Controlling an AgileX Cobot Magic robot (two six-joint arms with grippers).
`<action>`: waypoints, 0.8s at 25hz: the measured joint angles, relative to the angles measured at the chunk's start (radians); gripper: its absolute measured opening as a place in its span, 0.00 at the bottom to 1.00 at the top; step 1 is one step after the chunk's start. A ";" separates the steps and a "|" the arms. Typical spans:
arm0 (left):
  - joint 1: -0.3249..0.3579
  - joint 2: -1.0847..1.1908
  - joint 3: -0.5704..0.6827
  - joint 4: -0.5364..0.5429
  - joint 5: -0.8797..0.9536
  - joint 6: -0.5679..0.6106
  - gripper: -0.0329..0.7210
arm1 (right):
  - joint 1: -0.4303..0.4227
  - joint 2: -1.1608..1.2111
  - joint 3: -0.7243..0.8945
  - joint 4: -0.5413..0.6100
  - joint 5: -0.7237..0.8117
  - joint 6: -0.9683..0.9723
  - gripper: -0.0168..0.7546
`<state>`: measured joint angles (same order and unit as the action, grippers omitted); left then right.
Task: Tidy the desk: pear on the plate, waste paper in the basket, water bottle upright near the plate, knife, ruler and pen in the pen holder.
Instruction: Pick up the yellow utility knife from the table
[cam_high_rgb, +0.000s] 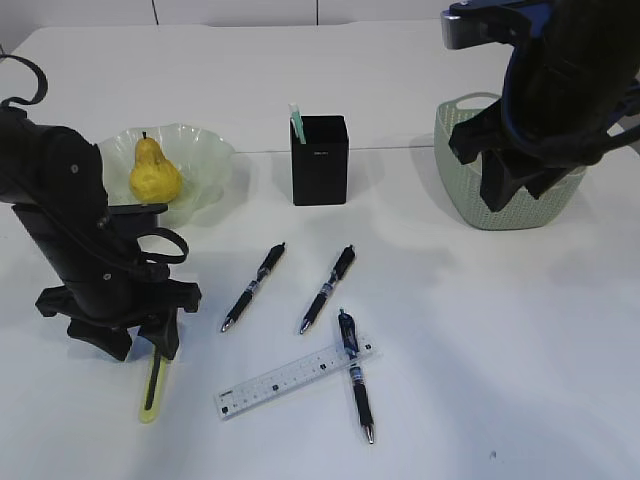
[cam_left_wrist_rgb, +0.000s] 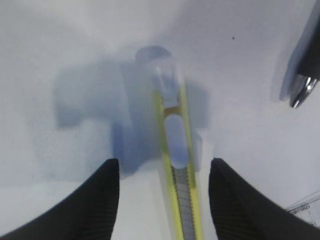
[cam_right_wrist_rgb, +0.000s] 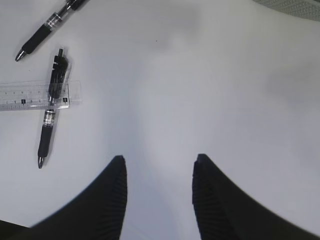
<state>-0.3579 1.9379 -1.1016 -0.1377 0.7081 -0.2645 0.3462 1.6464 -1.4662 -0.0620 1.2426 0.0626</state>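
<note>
Both arms' fingers released, left fingers (cam_left_wrist_rgb: 112, 200) straddling yellow knife (cam_left_wrist_rgb: 180, 200), pear (cam_high_rgb: 153, 172) on plate (cam_high_rgb: 205, 150)

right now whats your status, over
Left claw open, straddling yellow knife on desk. Right claw open, empty. Pear on plate. Pen lies across ruler.

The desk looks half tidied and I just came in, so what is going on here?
The left pincer is open over a yellow utility knife lying flat on the desk, the knife between its fingers but not gripped. The right pincer is open and empty, up near the basket. The pear sits on the plate, and one greenish item stands in the pen holder. Three pens and the ruler lie loose; one pen lies across the ruler.
</note>
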 joint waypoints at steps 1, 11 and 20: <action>0.000 0.002 0.000 0.000 0.005 0.000 0.58 | 0.000 0.000 0.000 0.000 0.000 -0.002 0.48; 0.000 0.004 -0.002 0.000 0.026 0.006 0.43 | 0.000 0.000 0.000 0.000 0.000 -0.004 0.48; 0.000 0.004 -0.002 -0.006 0.032 0.017 0.36 | 0.000 0.000 0.000 0.000 0.000 -0.008 0.48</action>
<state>-0.3579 1.9423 -1.1037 -0.1437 0.7405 -0.2474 0.3462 1.6464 -1.4662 -0.0620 1.2422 0.0546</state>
